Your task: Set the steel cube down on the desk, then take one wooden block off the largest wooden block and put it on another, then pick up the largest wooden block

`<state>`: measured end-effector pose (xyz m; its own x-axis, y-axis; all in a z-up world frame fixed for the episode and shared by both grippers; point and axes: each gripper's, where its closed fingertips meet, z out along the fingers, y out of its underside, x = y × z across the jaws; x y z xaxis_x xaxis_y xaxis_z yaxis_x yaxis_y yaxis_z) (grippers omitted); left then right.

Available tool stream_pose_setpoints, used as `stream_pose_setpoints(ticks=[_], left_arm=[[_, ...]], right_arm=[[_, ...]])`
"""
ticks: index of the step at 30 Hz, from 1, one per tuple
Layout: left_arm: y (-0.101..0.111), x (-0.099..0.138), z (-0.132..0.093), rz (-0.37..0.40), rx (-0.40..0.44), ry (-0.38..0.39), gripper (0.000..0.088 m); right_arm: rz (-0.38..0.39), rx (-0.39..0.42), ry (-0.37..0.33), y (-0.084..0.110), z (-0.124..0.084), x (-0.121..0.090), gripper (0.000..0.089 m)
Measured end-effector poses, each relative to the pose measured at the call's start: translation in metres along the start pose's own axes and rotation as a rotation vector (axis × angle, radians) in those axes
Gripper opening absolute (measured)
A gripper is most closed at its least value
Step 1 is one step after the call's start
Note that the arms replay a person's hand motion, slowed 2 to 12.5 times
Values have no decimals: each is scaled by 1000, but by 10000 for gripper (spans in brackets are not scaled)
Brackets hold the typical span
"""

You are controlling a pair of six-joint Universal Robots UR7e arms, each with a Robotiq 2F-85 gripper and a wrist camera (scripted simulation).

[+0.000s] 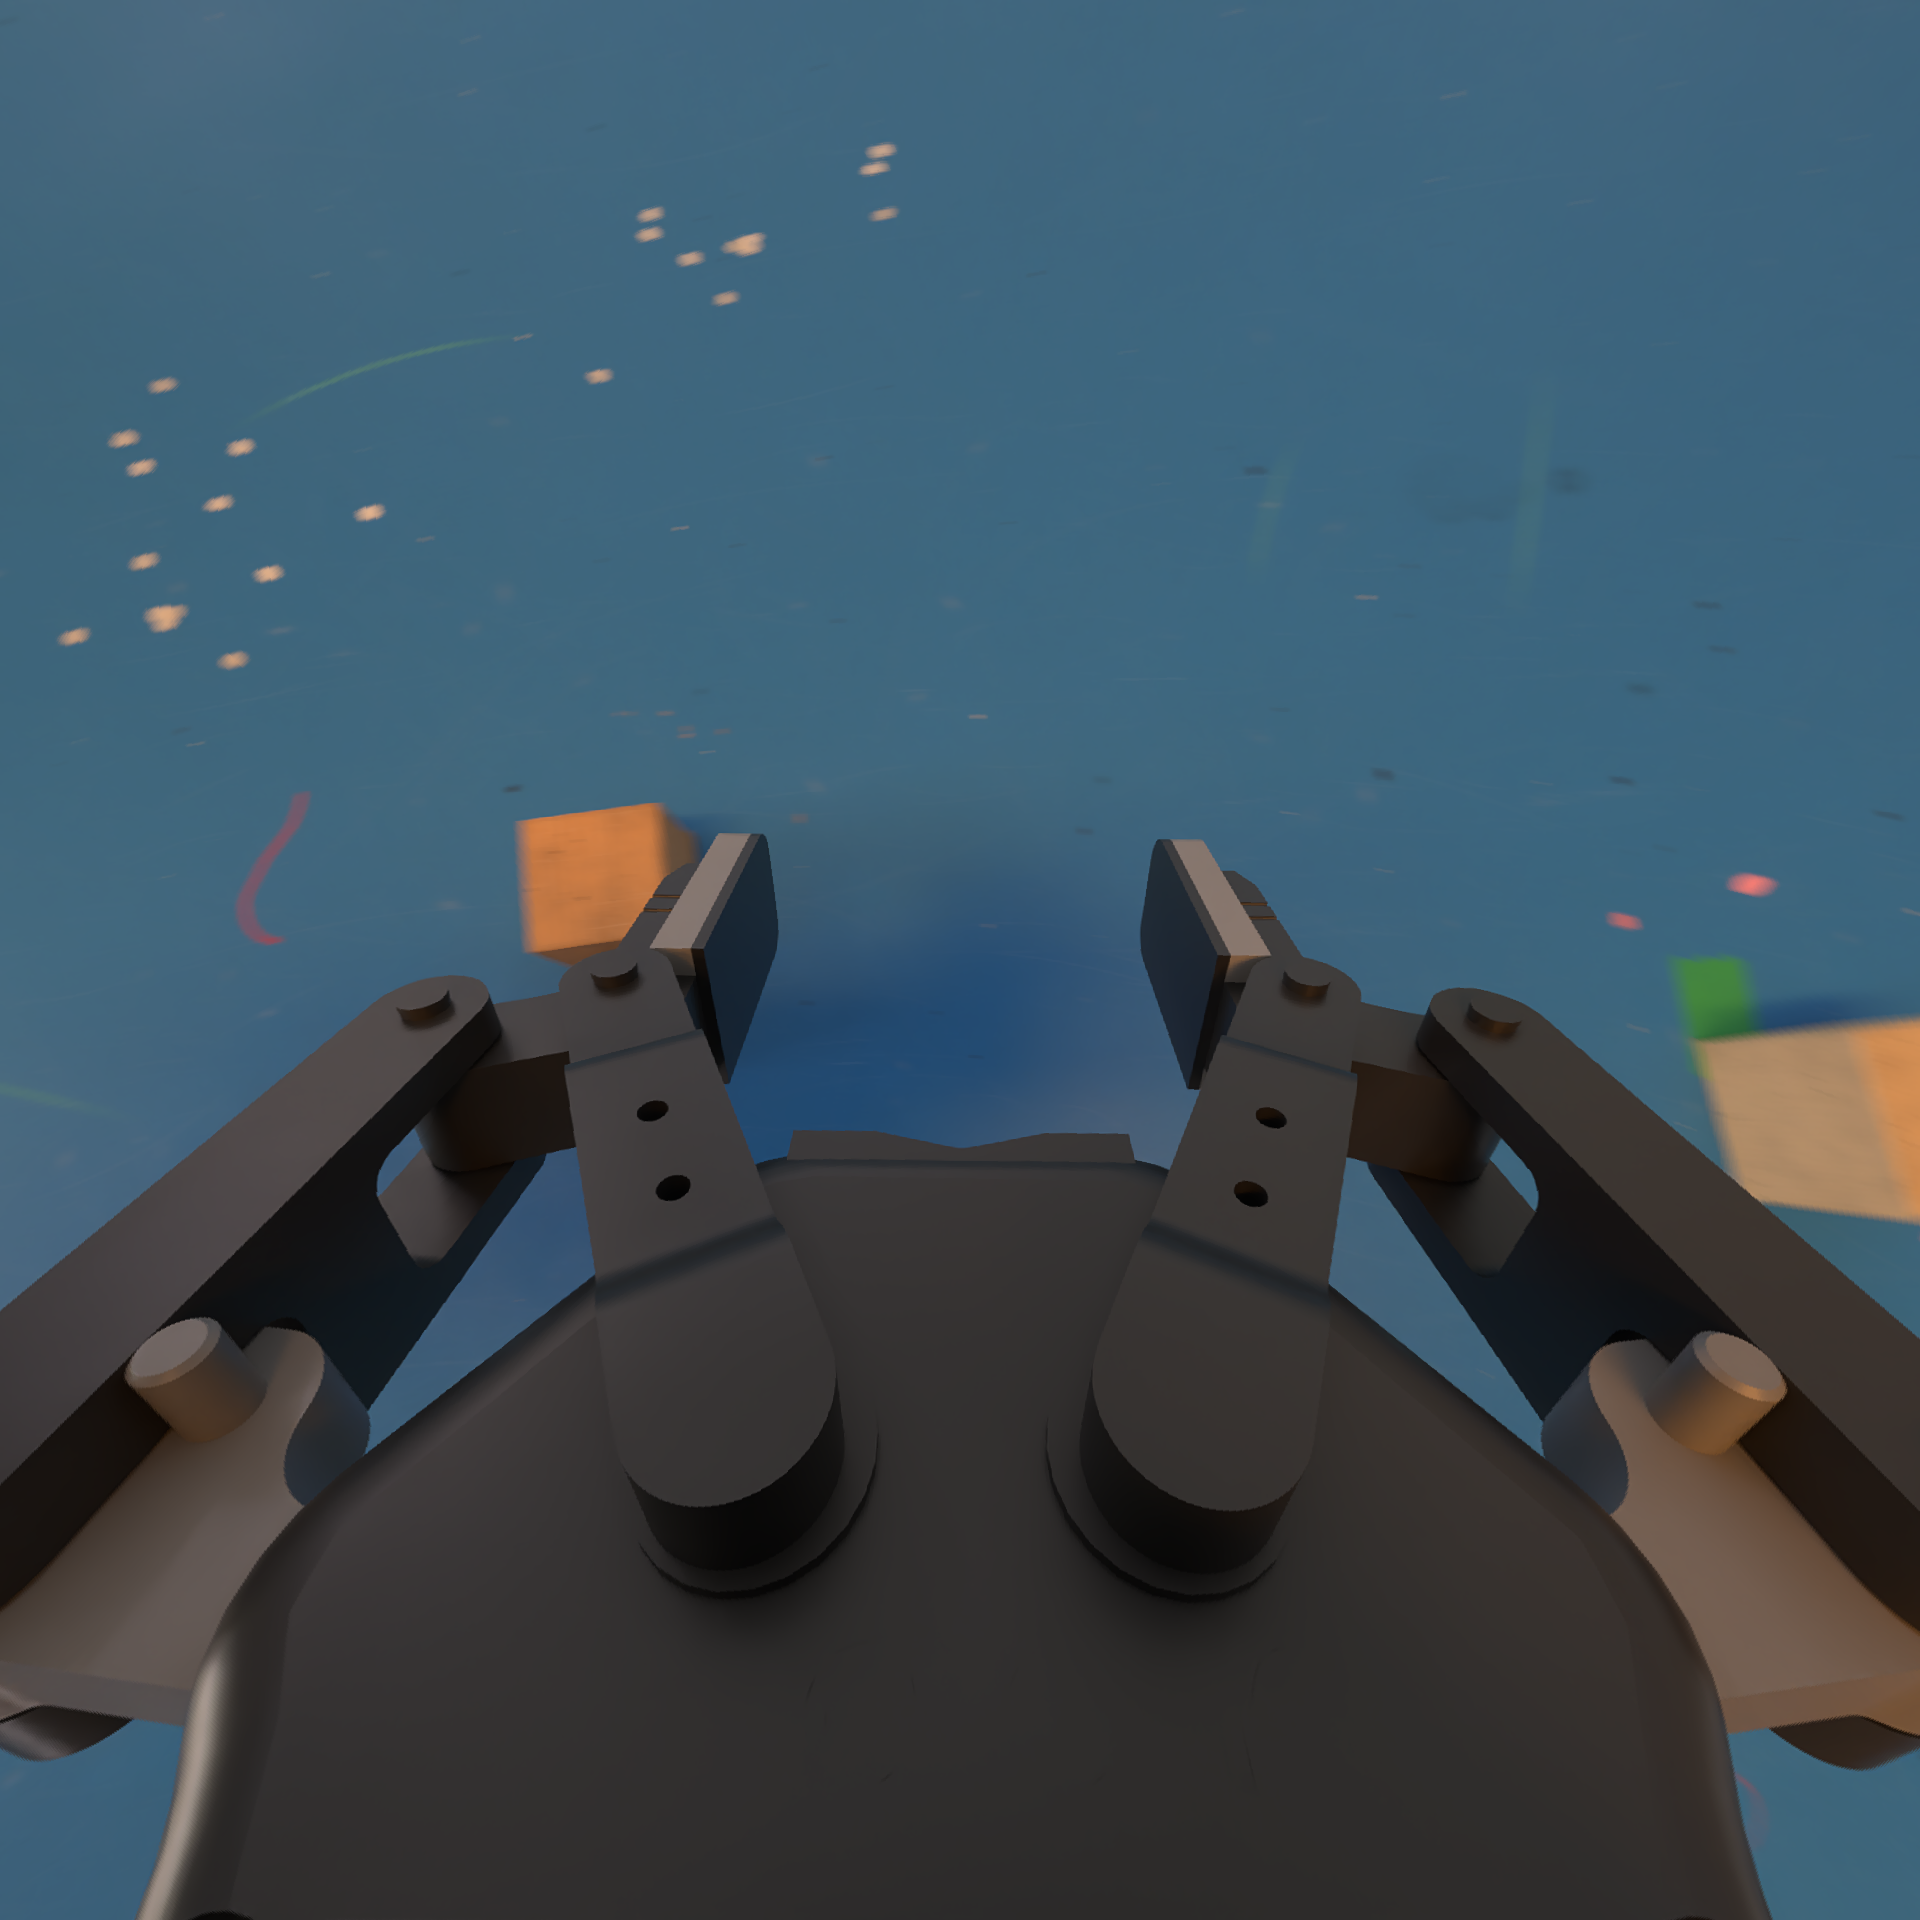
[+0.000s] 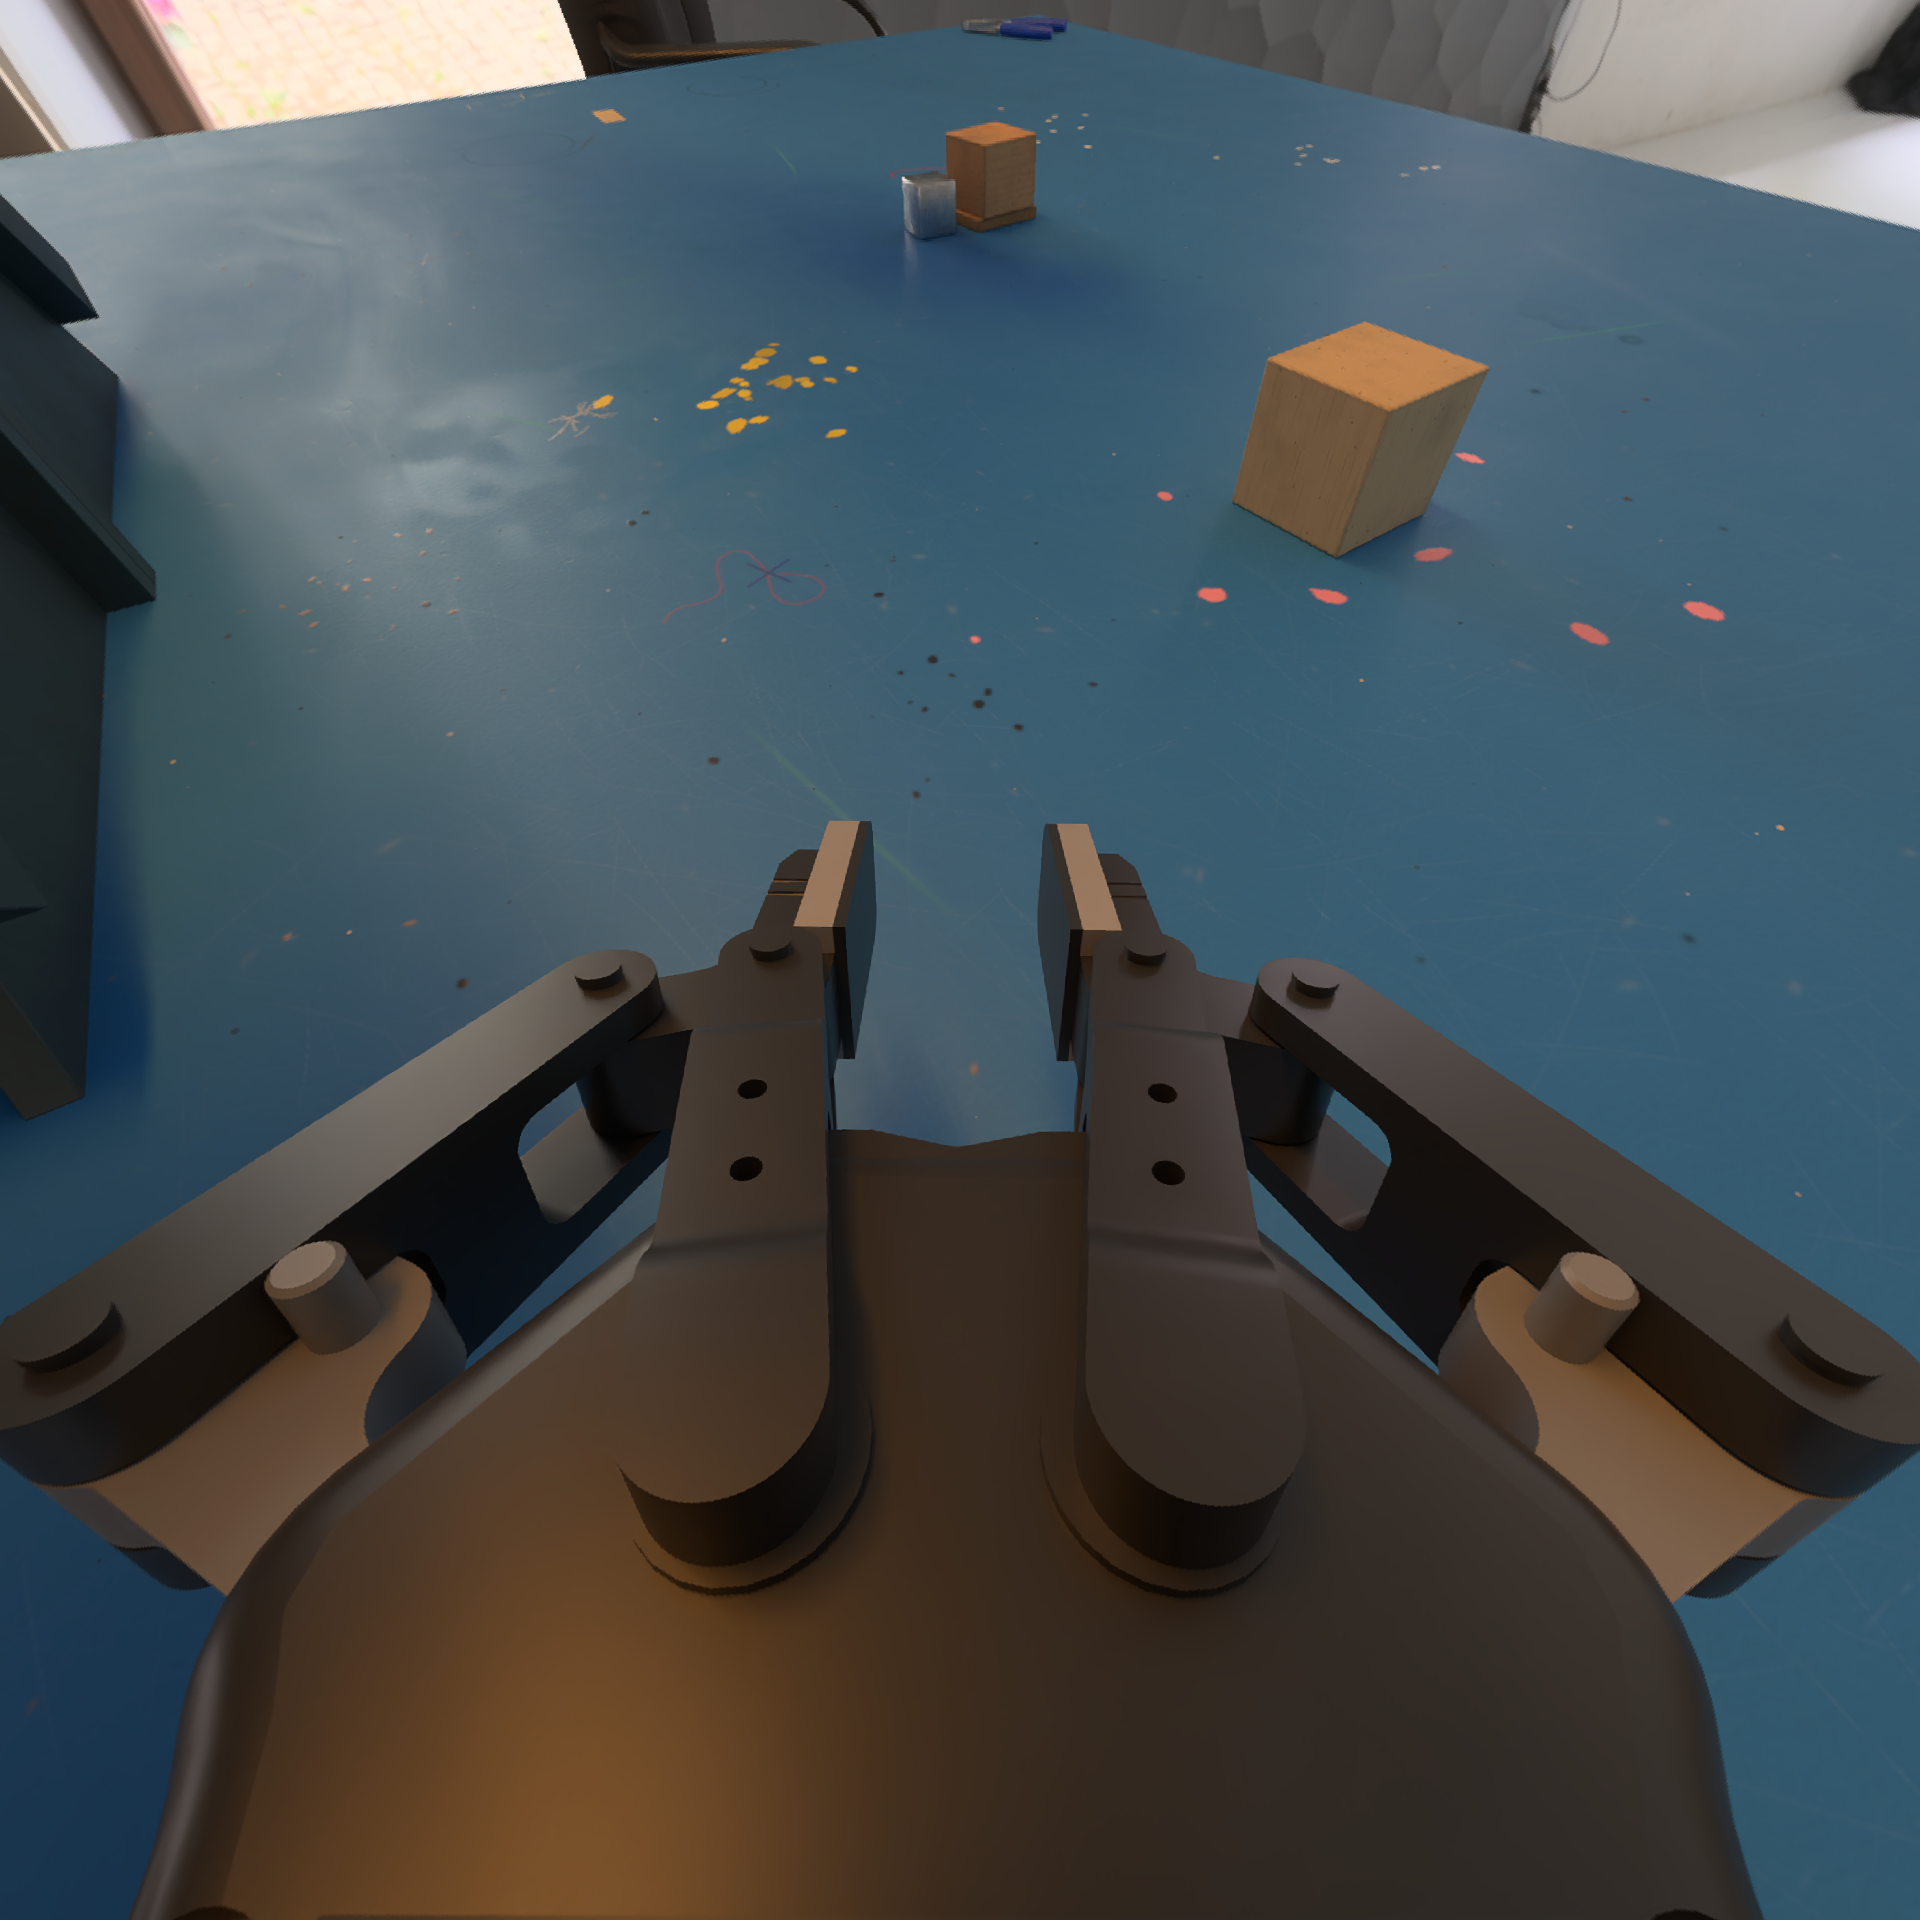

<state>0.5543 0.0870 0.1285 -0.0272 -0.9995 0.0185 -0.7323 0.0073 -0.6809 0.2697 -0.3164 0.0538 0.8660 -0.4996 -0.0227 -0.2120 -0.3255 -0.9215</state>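
Note:
In the right wrist view a steel cube [image 2: 928,205] stands on the blue desk [image 2: 623,727] at the far side. It is right beside a darker wooden block [image 2: 990,166] that rests on a thin wooden slab [image 2: 1003,219]. A big light wooden cube [image 2: 1351,436] stands alone, nearer and to the right. My right gripper [image 2: 956,862] is open and empty, well short of all of them. My left gripper [image 1: 961,883] is open and empty above the desk. An orange wooden block [image 1: 587,878] lies just beyond its left finger, partly hidden by it.
A light wooden block [image 1: 1818,1122] with a small green piece [image 1: 1712,997] behind it shows at the right edge of the left wrist view. A dark structure [image 2: 52,623] stands along the left of the desk. Paint spots and scribbles mark the desk.

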Motion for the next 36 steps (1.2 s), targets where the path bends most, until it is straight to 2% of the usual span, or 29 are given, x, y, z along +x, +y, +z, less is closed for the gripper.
stream_pose_setpoints(ticks=[3,7,13,17,21,27,32,36], left_arm=[[2,48,-14,32,25,87,654],[11,109,-26,91,52,145,699],[31,192,-26,161,87,192,787],[47,229,-16,176,91,169,850],[58,252,-4,129,116,120,854],[74,273,9,-9,157,97,854],[85,274,21,-87,178,38,854],[93,279,30,-154,157,48,854]], right_arm=[[-2,-2,-1,0,1,-1,289],[-7,-6,-4,0,2,-1,289],[-7,-2,-2,-1,2,-2,288],[-2,0,-3,-1,1,-2,288],[-3,4,1,-2,-1,-1,288],[-3,15,3,-5,-4,0,288],[-5,28,7,-9,-8,1,288],[-6,40,6,-12,-12,0,287]])
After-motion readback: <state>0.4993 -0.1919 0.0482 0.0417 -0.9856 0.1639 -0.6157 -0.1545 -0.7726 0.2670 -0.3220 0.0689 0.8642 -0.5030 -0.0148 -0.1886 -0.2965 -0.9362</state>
